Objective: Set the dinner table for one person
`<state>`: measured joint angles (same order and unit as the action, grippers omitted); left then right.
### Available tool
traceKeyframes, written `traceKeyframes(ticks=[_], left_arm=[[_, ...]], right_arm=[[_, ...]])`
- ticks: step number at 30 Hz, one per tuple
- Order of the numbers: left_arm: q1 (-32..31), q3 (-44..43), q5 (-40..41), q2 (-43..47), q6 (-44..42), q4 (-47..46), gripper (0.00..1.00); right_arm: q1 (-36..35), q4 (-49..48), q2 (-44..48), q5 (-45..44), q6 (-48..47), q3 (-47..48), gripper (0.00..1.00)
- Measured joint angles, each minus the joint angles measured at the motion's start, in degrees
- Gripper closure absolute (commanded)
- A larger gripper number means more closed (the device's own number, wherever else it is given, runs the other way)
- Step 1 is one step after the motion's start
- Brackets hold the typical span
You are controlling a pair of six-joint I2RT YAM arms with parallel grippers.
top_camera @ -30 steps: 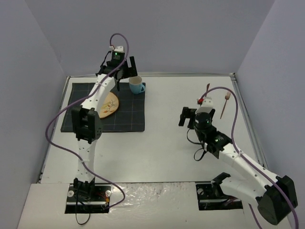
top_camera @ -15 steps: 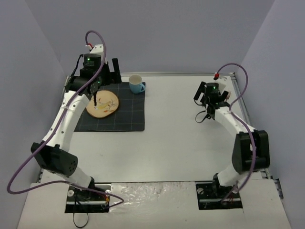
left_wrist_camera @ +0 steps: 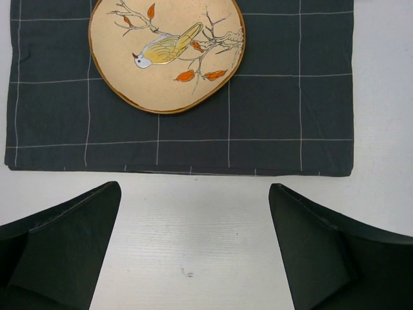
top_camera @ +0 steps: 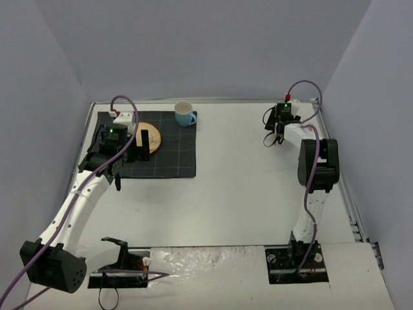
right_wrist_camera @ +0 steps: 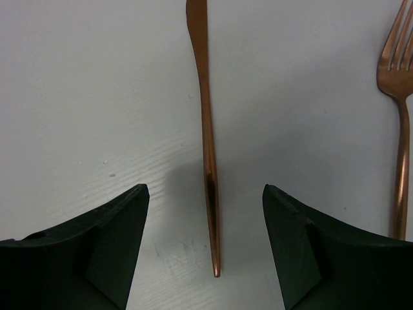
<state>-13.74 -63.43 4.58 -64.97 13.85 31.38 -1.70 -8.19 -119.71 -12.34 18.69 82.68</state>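
The white dinner table [top_camera: 232, 194] carries a dark grid-lined placemat [top_camera: 174, 161] at the back left. On the mat lie a round tan plate with a bird painting [top_camera: 155, 137] and a blue cup [top_camera: 184, 114] at its far right corner. My left gripper [top_camera: 132, 152] hangs open and empty; in the left wrist view it [left_wrist_camera: 195, 190] is over bare table just short of the mat [left_wrist_camera: 290, 97] and plate [left_wrist_camera: 168, 64]. My right gripper [top_camera: 273, 132] is open at the back right. In the right wrist view it [right_wrist_camera: 205, 194] straddles a copper knife handle [right_wrist_camera: 208, 161] without touching it. A copper fork [right_wrist_camera: 401, 129] lies to the knife's right.
Pale walls close in the table on the left, back and right. A thin metal rim [top_camera: 352, 213] runs along the right edge. A small black bracket [top_camera: 116, 245] stands near the left arm's base. The knife and fork are hidden under my right gripper in the top view.
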Motion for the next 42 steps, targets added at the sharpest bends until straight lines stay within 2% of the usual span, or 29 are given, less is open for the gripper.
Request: traceKeyframes(ticks=[8,13,17,21,25,33,42], left_arm=[[0.0,1.4,2.8,-0.6,-0.5,-1.9,0.03],[0.0,1.4,3.2,-0.6,-0.7,-2.1,0.03],[0.0,1.4,3.5,-0.6,-0.9,-2.2,0.03],[0.0,1.4,4.2,-0.6,-1.2,-2.1,0.03],[0.0,1.4,4.9,-0.6,-1.3,-2.1,0.03],[0.0,1.4,6.0,-0.6,-1.5,-2.1,0.03],[0.0,1.4,6.0,-0.6,-1.5,-2.2,0.03]], right_arm=[[1.0,0.6,-6.7,0.9,-1.9,4.5,0.43],[1.0,0.6,-7.6,0.8,-2.3,5.6,0.52],[1.0,0.7,-7.7,0.6,-2.5,5.7,0.63],[1.0,0.7,-7.7,0.5,-2.6,5.7,0.78],[1.0,0.8,-7.7,0.6,-2.5,5.7,1.0],[0.9,0.3,-6.6,0.5,-2.7,4.0,1.0],[-3.2,2.6,6.9,-0.4,-3.0,-11.6,1.0]])
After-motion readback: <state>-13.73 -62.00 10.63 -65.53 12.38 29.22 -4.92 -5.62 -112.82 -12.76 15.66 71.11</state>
